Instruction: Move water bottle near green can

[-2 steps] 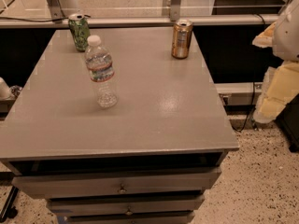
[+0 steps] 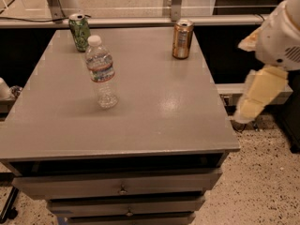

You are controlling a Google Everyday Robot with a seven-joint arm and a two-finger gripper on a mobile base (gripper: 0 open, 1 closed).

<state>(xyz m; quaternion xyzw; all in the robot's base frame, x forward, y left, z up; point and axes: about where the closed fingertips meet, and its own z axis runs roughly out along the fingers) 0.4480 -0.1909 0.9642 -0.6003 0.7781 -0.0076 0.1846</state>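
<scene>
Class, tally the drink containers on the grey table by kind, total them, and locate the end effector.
Bottles: 1, the water bottle
Cans: 2, the green can and the bronze can
Total: 3
The end effector hangs beyond the right edge of the table.

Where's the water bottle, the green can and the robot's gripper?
water bottle [image 2: 101, 72], camera view, on its label.
green can [image 2: 80, 32], camera view, on its green side.
gripper [image 2: 255, 102], camera view, on its pale lower end, out past the right edge of the table [image 2: 154, 116].
</scene>
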